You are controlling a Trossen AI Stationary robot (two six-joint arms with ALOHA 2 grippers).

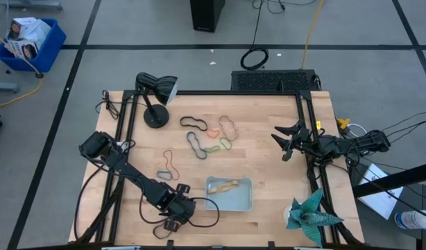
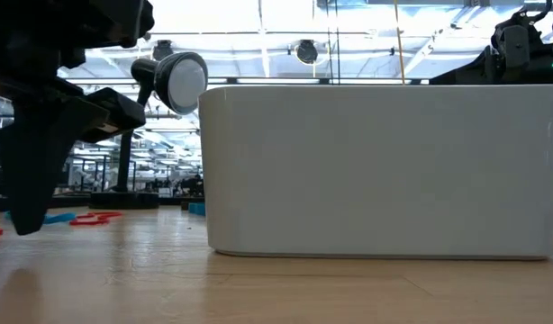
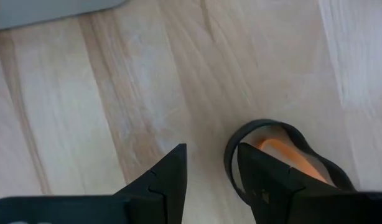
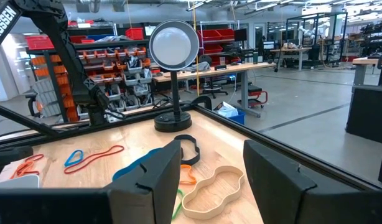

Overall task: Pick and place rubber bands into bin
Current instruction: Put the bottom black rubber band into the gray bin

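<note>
1. Left gripper (image 1: 186,205) low over the table just left of the bin (image 1: 229,194), jaws parted – one finger inside a black and orange rubber band (image 3: 272,155)
2. Right gripper (image 1: 282,142) waits at the right edge, jaws released – nothing held
3. Rubber bands (image 1: 206,135) lie scattered mid-table; a tan one (image 1: 228,185) lies in the bin

In the low view the bin (image 2: 376,171) fills the middle and is cut off at 3 o'clock, hiding the desk (image 2: 258,288) behind it and whatever lies inside. The left tool (image 3: 209,180) covers part of a black and an orange rubber band (image 3: 284,155), cut off at 6 o'clock. From above, a tan rubber band is visible in the bin.
</note>
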